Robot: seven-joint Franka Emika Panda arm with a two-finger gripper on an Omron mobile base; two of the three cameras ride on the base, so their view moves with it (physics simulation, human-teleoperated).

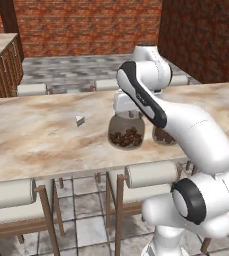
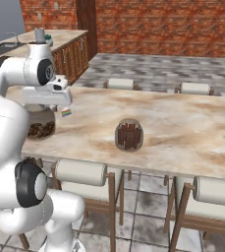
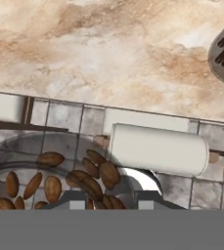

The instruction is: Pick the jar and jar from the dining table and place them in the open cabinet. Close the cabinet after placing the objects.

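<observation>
The tool is clamped on the almond jar, held just above the bench; the stick jar stands nearby on the bench.

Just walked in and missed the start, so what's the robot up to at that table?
The arm has its gripper shut on the jar of almonds, gripping it from above at the near edge of the dining table. In the hand view the jar shows over chair and floor, so it may already be lifted. The jar of brown sticks stands untouched on the table, and a small coloured wedge lies nearby.
</observation>
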